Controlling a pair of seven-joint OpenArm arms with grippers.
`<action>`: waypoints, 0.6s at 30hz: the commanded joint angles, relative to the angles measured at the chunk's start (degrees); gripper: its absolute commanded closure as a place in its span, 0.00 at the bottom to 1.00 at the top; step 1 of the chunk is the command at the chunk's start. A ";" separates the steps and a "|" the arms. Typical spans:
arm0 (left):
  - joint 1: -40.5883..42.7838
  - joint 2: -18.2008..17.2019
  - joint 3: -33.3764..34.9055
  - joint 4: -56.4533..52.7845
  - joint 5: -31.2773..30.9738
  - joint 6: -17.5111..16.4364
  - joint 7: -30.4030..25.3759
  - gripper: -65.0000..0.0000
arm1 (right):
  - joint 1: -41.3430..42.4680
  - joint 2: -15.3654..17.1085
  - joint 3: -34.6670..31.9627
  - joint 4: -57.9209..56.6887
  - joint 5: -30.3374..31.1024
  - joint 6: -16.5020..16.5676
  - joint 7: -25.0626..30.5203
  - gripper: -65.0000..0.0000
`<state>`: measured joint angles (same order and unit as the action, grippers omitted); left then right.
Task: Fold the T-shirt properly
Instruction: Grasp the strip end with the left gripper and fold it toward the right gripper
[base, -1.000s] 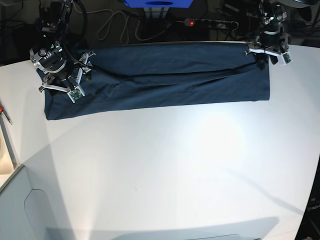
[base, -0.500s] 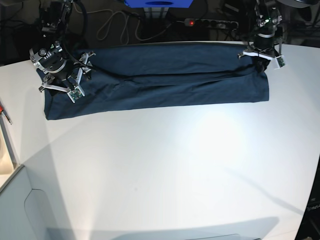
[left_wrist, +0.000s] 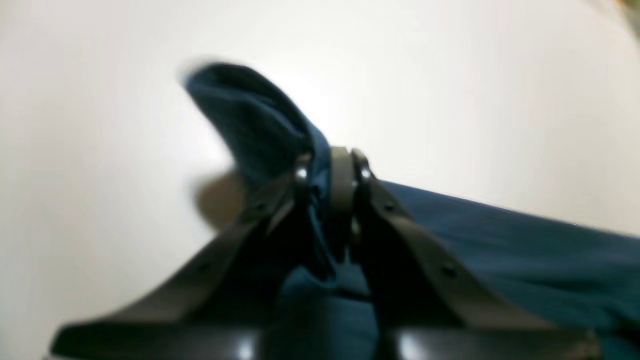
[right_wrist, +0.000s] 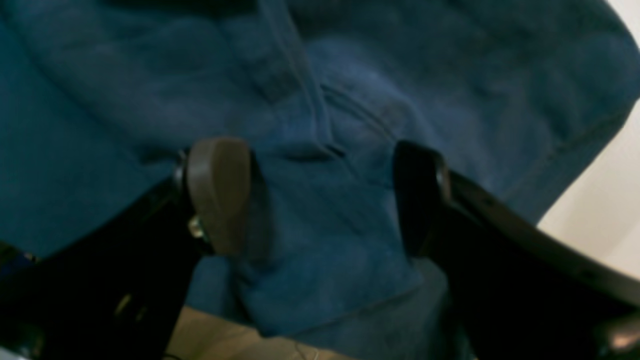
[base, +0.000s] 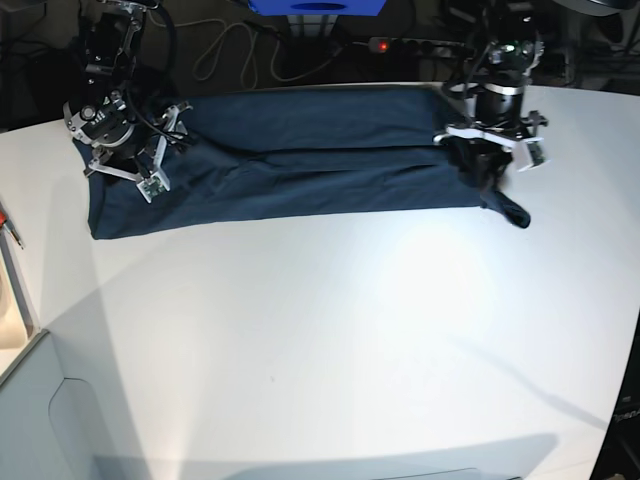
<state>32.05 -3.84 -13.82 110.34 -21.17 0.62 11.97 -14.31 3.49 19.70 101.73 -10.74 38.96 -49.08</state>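
The dark navy T-shirt (base: 300, 160) lies as a long folded strip across the back of the white table (base: 350, 340). My left gripper (base: 487, 168) is shut on the shirt's right end and holds it bunched and raised, with a corner (base: 512, 212) hanging down. In the left wrist view the gripper (left_wrist: 332, 172) pinches the cloth (left_wrist: 250, 115), which curls up past the tips. My right gripper (base: 125, 172) is open over the shirt's left end. In the right wrist view the gripper (right_wrist: 320, 200) has its fingers (right_wrist: 220, 195) spread on either side of a fold of cloth (right_wrist: 325, 90).
A power strip with a red light (base: 382, 45) and a white cable (base: 230, 50) lie behind the table. A blue box (base: 315, 6) stands at the back. A red-handled tool (base: 8, 225) and a wooden piece (base: 10, 300) sit at the left edge.
My left gripper has moved left and towards the front with the shirt's right end in it, and the end now stands bunched. My right gripper has shifted slightly back.
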 joint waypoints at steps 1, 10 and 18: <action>0.34 -0.25 1.47 1.35 -0.15 -0.23 -1.37 1.00 | 0.90 0.43 0.12 0.38 0.15 1.04 0.51 0.35; -0.27 -0.25 21.25 0.47 9.34 -0.14 -1.72 1.00 | 1.25 0.51 0.12 -0.15 0.15 1.04 0.51 0.35; -4.40 -0.25 32.33 -5.07 12.86 -0.14 -1.72 1.00 | 1.25 0.51 0.03 -0.15 0.15 1.04 0.51 0.35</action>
<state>27.55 -4.34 18.35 104.29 -8.08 0.86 11.70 -13.39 3.60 19.64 100.90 -10.72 38.96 -48.93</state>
